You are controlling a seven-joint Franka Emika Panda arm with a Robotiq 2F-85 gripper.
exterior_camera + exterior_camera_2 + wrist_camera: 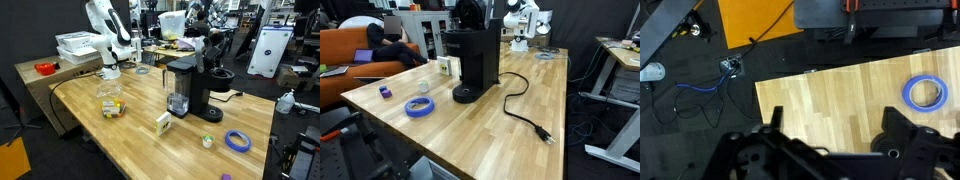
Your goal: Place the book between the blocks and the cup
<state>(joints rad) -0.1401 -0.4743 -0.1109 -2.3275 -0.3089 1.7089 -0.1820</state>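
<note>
book (163,123) appearing to stand upright on wooden table (120,140), sitting just beside coffee machine (185,88), roughly between blocks (110,106) and cup (207,141). blocks clustering with clear container, apart from book, on arm's side. cup resting near blue tape ring (237,140). arm (105,35) standing at far table end, well apart from book. gripper (830,128) hanging over table edge, fingers (775,122) spreading wide, gripping nothing.
</note>
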